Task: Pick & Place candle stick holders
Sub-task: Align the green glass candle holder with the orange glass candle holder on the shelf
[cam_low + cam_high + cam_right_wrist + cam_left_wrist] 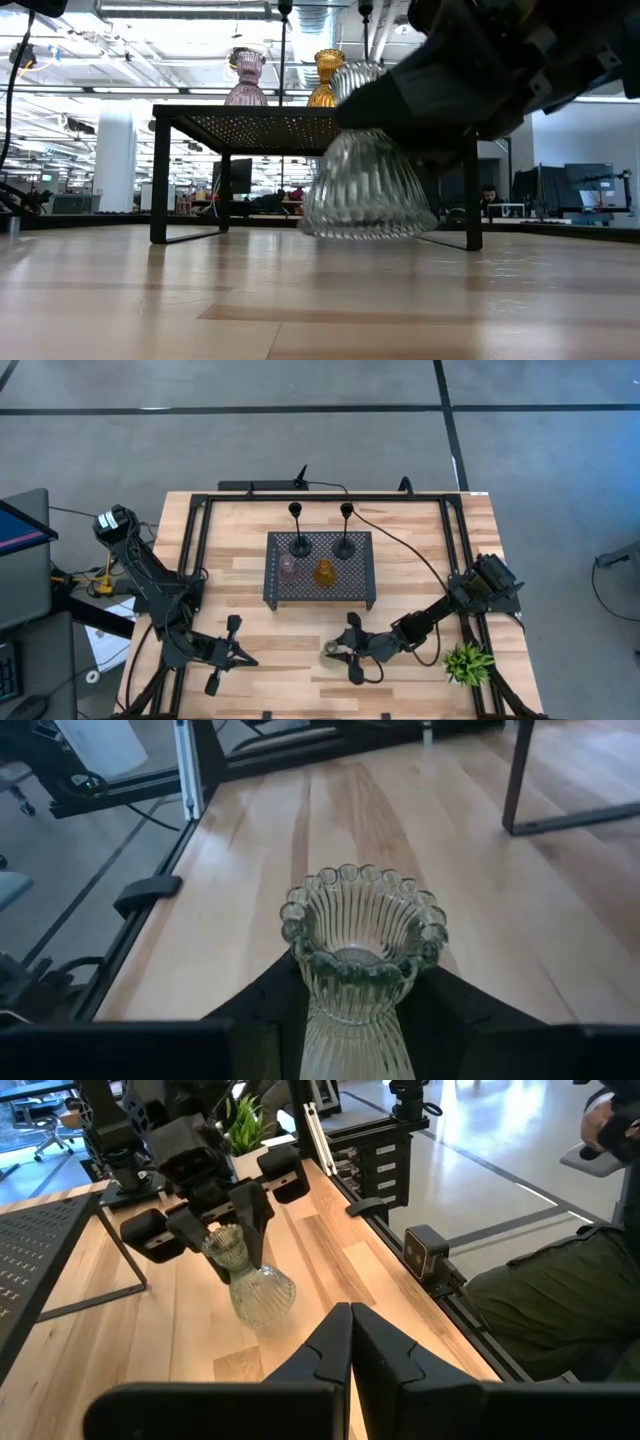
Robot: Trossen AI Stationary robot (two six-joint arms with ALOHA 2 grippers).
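Right fingers (205,1230) clamp green holder (250,1280) neck — base seemingly tilted, contact unclear.

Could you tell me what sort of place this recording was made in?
Probably a robotics lab in an open-plan office: a wooden table in a black frame on a grey concrete floor, desks with monitors behind, exposed ceiling ducts overhead.

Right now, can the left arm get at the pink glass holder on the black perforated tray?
Probably yes. The left gripper, jaws shut and empty, sits near the front-left; the pink glass holder stands on the black perforated tray at its left side, nothing between them.
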